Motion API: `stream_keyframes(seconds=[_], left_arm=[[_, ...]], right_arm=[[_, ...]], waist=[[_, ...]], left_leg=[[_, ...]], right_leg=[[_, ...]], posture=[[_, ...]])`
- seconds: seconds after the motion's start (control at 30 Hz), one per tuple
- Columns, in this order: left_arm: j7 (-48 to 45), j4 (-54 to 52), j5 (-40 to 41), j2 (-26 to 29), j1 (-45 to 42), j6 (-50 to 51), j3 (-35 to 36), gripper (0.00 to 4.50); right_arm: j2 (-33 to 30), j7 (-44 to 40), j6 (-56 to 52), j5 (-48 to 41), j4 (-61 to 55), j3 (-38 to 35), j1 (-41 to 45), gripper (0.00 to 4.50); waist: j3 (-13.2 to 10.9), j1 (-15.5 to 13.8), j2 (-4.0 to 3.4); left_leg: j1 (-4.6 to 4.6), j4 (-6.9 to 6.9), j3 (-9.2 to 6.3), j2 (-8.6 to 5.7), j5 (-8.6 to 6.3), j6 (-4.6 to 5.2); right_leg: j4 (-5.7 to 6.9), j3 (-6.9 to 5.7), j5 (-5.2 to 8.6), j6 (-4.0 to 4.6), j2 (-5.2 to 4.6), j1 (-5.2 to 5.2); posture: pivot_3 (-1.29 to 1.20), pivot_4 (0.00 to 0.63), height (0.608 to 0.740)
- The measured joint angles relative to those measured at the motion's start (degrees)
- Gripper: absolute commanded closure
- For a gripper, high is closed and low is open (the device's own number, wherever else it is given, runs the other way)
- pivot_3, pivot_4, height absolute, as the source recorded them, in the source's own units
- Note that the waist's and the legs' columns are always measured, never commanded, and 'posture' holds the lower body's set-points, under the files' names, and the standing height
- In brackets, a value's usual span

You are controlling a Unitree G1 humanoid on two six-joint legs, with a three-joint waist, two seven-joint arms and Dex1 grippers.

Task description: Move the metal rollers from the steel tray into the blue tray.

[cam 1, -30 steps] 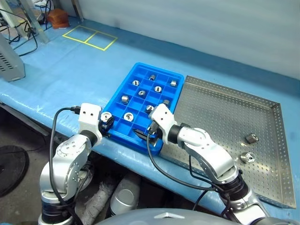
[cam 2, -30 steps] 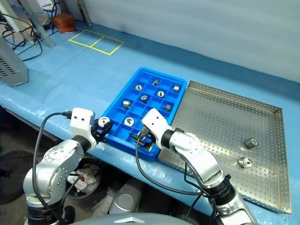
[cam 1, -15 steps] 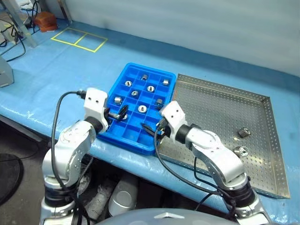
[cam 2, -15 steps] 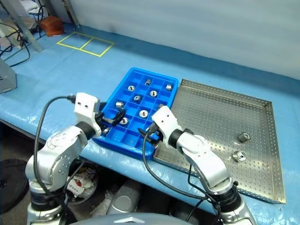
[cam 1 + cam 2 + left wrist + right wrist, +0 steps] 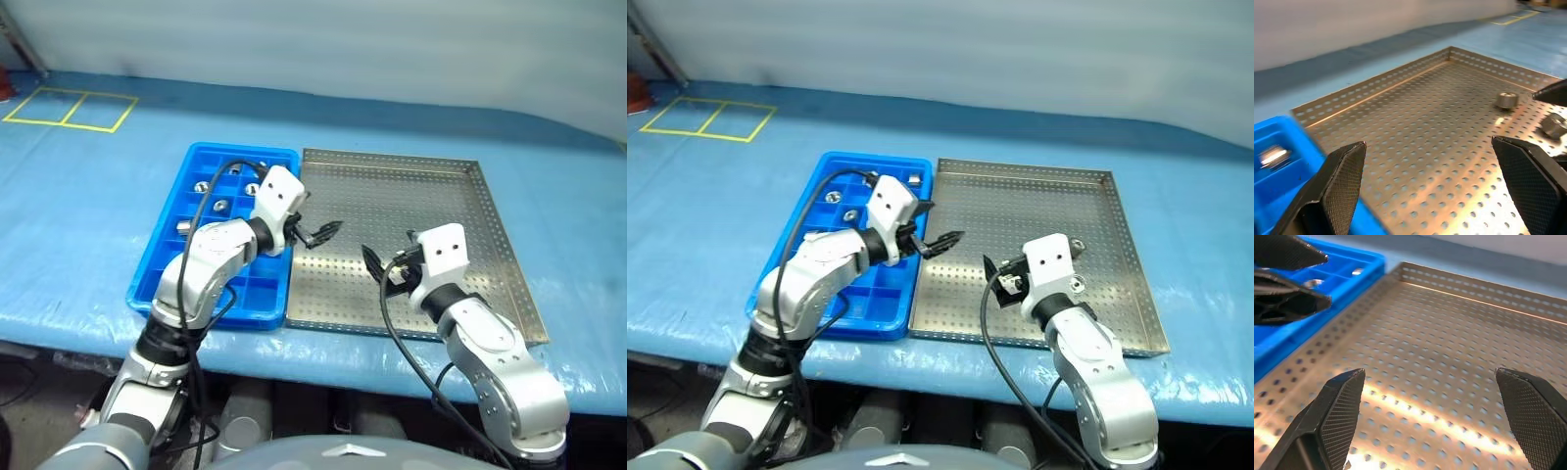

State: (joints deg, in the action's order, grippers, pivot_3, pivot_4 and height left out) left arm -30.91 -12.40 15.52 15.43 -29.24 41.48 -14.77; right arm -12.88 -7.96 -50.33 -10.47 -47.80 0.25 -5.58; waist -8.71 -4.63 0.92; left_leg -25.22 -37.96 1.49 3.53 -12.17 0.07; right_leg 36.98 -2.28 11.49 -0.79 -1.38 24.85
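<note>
Now between picks: both end effectors, left (image 5: 315, 233) and right (image 5: 380, 266), spread empty over steel tray (image 5: 431, 176); next, reaching for a remaining metal roller (image 5: 1507, 100).

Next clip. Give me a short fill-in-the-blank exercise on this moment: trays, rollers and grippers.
1. The blue tray lies on the ____ side of the steel tray, seen from the robot.
2. The left gripper reaches over the ____ tray.
3. Both grippers, the right gripper too, have their fingers ____.
4. In the left wrist view, ____ metal rollers lie on the perforated sheet.

Missing words: left; steel; open; two
</note>
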Motion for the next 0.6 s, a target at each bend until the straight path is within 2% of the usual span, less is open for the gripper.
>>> stream_keyframes(seconds=[0.23,0.6], left_arm=[[-5.2,14.1,-2.9,-5.8,-6.9,-8.5,-5.8,0.03],[-8.4,39.6,-8.1,-16.2,-13.2,-23.8,-7.6,0.03]], right_arm=[[1.9,3.5,0.0,1.0,-3.9,-3.9,-4.8,0.0],[5.6,8.2,-0.1,2.8,-6.8,-6.9,-8.5,0.0]], waist=[[0.0,4.5,-0.01],[0.0,6.1,-0.03]], left_leg=[[0.52,0.04,0.11,0.0,0.01,0.01],[0.51,0.07,0.22,-0.03,0.01,0.04]], right_leg=[[0.07,0.18,0.01,0.01,0.01,-0.34],[0.06,0.3,0.0,-0.02,-0.01,-0.28]], posture=[[-0.07,0.15,0.74],[-0.15,0.15,0.74]])
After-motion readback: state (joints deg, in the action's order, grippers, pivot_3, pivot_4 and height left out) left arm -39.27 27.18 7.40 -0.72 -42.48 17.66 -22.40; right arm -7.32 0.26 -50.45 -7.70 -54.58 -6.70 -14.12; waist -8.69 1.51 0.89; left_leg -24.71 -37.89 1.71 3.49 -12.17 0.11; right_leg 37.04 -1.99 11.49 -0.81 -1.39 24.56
